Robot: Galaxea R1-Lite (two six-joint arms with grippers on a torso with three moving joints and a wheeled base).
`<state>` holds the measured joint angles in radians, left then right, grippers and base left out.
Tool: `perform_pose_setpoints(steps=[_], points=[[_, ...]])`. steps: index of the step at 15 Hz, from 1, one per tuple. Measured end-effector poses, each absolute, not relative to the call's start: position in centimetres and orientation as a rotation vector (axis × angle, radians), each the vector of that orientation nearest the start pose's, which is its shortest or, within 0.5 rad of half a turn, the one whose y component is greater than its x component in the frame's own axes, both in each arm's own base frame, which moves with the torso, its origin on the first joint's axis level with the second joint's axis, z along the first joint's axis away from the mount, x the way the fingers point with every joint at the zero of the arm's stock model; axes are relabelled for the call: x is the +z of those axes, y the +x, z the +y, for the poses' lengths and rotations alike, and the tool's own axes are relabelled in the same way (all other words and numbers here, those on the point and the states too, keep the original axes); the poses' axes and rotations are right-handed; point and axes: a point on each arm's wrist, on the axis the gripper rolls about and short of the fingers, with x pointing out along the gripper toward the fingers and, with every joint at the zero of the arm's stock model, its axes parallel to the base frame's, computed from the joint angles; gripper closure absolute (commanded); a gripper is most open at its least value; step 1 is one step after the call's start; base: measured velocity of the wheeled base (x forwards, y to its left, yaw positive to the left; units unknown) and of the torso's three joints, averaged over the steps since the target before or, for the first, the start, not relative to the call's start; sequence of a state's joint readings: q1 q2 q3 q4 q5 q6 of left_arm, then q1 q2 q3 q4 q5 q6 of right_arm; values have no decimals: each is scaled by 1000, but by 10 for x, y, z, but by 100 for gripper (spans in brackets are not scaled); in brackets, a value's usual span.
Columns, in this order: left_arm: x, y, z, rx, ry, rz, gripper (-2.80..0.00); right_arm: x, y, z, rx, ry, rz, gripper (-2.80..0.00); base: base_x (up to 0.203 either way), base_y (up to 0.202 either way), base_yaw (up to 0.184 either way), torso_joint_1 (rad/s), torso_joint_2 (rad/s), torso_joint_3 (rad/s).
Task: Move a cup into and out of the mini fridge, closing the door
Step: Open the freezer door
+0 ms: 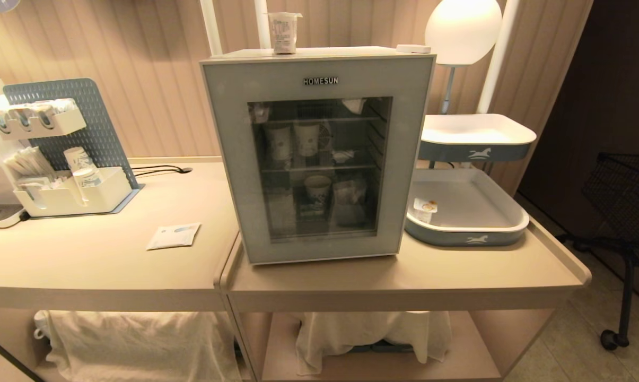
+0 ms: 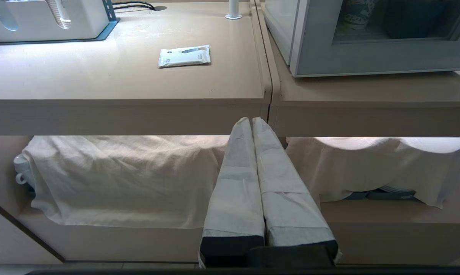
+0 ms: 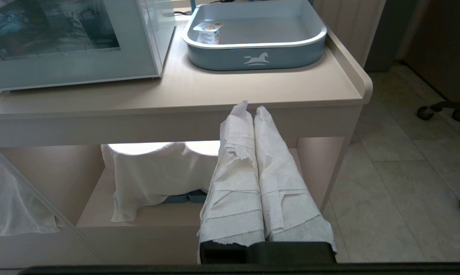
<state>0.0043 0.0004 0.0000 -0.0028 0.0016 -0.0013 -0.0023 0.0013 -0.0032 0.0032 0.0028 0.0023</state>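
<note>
Left tool (image 2: 252,121) on screen: two long tapering fingers (image 2: 235,183) wrapped in pale white papery tape, layered bands showing, on a black base. Right tool (image 3: 251,109) matches it, its white wrapping more ragged, torn at the edges and lightly speckled with grime; its fingers (image 3: 233,179) also spring from a black block. A dark housing edge runs beneath each base.

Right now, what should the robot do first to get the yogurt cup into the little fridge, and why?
Probably lift one arm toward the door to pull it open. The door looks closed on the mini fridge, and the cup stands on top. The left gripper and right gripper are shut and empty, low before the counter edge, near nothing.
</note>
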Motion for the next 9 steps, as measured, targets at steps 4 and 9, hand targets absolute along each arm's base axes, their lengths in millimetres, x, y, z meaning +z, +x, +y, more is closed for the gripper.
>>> perform_pose_setpoints(steps=[4,9], points=[[76,-23,0,6,-1,-2,0,76,-23,0,0,3,1,0,0,0,0,0,0,0],[76,-23,0,6,-1,-2,0,76,-23,0,0,3,2,0,0,0,0,0,0,0]])
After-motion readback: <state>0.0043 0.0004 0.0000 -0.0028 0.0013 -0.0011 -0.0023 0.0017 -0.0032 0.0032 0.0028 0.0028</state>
